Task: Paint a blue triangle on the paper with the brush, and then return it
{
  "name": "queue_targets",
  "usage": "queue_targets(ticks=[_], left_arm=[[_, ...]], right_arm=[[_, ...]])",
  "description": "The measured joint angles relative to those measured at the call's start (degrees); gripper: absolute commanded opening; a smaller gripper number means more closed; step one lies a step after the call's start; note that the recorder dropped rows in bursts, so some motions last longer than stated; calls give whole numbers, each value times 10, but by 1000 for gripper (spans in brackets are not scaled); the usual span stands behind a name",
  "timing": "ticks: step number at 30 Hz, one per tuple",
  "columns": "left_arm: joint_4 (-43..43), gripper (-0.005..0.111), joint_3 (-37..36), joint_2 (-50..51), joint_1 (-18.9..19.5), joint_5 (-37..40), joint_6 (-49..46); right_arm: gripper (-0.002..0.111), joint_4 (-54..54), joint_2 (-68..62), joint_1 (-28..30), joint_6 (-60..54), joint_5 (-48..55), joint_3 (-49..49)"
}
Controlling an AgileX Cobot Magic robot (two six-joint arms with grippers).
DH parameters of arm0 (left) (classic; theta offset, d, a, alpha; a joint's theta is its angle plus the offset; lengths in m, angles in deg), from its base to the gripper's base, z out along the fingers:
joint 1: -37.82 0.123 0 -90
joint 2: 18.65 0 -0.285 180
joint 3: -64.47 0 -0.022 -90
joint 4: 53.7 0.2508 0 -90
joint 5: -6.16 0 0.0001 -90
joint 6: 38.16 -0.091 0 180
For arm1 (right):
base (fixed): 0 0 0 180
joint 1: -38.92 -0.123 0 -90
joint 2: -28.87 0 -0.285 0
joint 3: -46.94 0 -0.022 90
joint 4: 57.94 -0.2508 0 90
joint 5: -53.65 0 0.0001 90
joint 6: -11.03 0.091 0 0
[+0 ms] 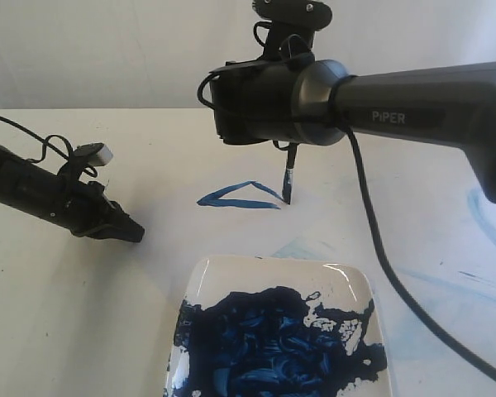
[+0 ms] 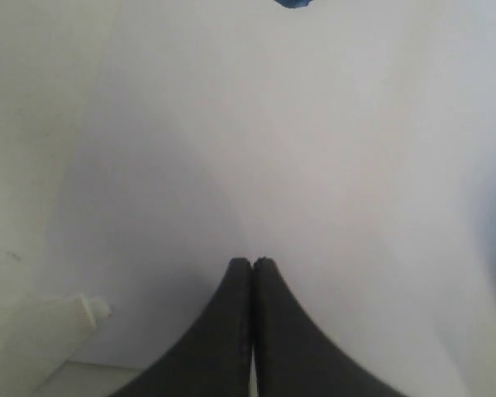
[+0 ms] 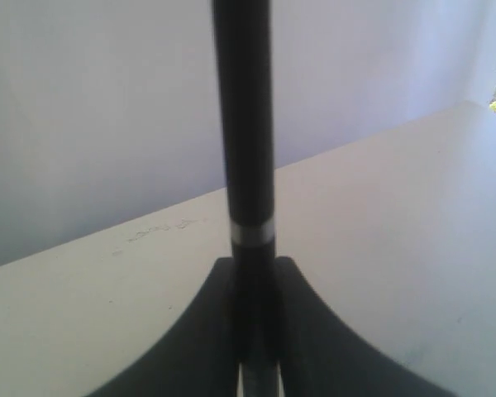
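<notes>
The blue triangle (image 1: 240, 197) is a flat dark outline, wider than tall, on the paper (image 1: 231, 218). The sheet is so close in tone to the desk (image 1: 41, 331) that its edges cannot be made out. The triangle sits about midway across the desk, between the far edge and the plate (image 1: 231, 266). The brush (image 1: 290, 171) stands nearly upright, and its blue-stained bristles meet the paper at the corner of the triangle on the right of the exterior view. The right gripper (image 3: 253, 269) is tilted nearly level and pinches the black handle between narrow jaws, just beside the thin pale ring on the handle. Its arm reaches in from the right side, and a black cable (image 1: 380, 248) trails from it toward the near right. The white plate lies nearer the camera than the triangle and apart from it. Thick dark-blue paint (image 1: 273, 347) covers most of it, with bare white along the far rim. Faint pale-blue smears (image 1: 479, 217) mark the right part of the desk. The left gripper (image 2: 252, 266) hangs low over the left side, well apart from the triangle, with its jaws pressed together and nothing between them.
</notes>
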Motion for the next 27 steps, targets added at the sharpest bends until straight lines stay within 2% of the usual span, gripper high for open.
queue_targets(ticks=[18, 22, 27], left_arm=[[0, 0, 0, 0, 0, 0, 0], [0, 0, 0, 0, 0, 0, 0], [0, 0, 0, 0, 0, 0, 0]], right_arm=[[0, 103, 4, 0, 41, 75, 0], [0, 103, 28, 17, 41, 165, 0], [0, 64, 67, 78, 28, 295, 0]])
